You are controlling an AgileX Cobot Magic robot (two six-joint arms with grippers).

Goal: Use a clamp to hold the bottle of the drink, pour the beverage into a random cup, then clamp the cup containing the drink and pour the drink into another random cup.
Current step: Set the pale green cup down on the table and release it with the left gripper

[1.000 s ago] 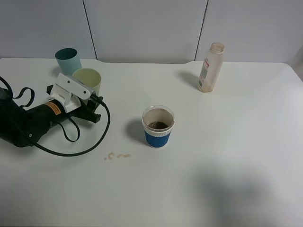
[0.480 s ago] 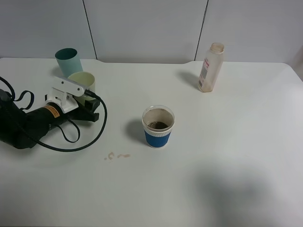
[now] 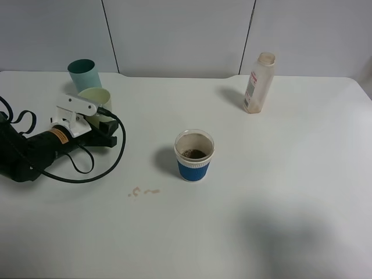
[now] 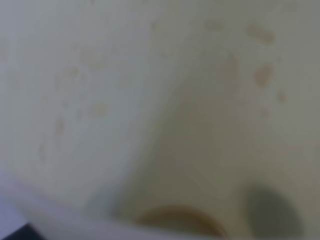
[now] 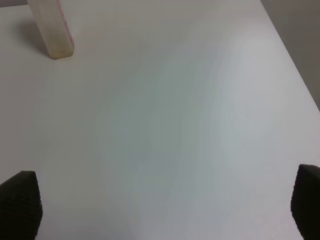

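White table (image 3: pixel 279 192) with the left gripper (image 3: pixel 109 132) clamped on the yellow-green tumbler (image 3: pixel 97 100) beside the teal one (image 3: pixel 82 73), right claw spread; any tug risks toppling both.

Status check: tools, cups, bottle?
Left tool shut at yellow-green tumbler. Right tool open, empty. Blue-sleeved cup holds drink. Bottle upright, clear.
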